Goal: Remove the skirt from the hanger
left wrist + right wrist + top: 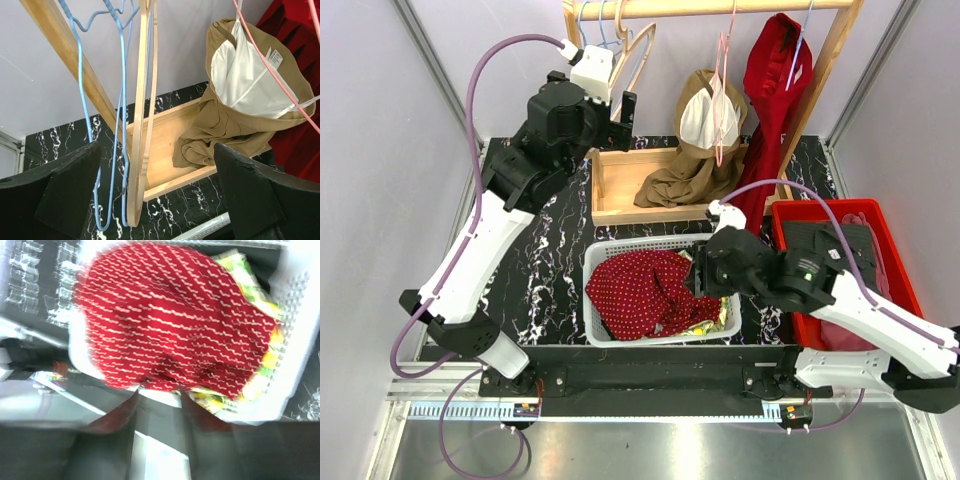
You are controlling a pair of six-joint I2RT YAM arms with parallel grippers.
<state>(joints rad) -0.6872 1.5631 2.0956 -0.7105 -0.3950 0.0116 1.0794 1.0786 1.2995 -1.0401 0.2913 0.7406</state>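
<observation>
A tan skirt (pixel 695 150) with a white lining hangs on a pink hanger (pixel 723 90) from the wooden rail, its hem resting in a wooden tray (pixel 610 190). It also shows in the left wrist view (pixel 235 120), with the pink hanger (pixel 280 80) across it. My left gripper (pixel 620 115) is open and empty (pixel 157 165), raised left of the skirt beside the bare hangers. My right gripper (pixel 698 275) is closing over the white basket (pixel 660 243), its tips (pixel 159 395) just off a red patterned cloth (pixel 170 325).
Blue wire hangers (pixel 82 100) and a wooden hanger (pixel 140 125) hang right before my left gripper. A red garment (pixel 775 90) hangs right of the skirt. A red bin (pixel 895 260) stands at the right. Yellow-green fabric (pixel 250 285) lies under the red cloth (pixel 640 290).
</observation>
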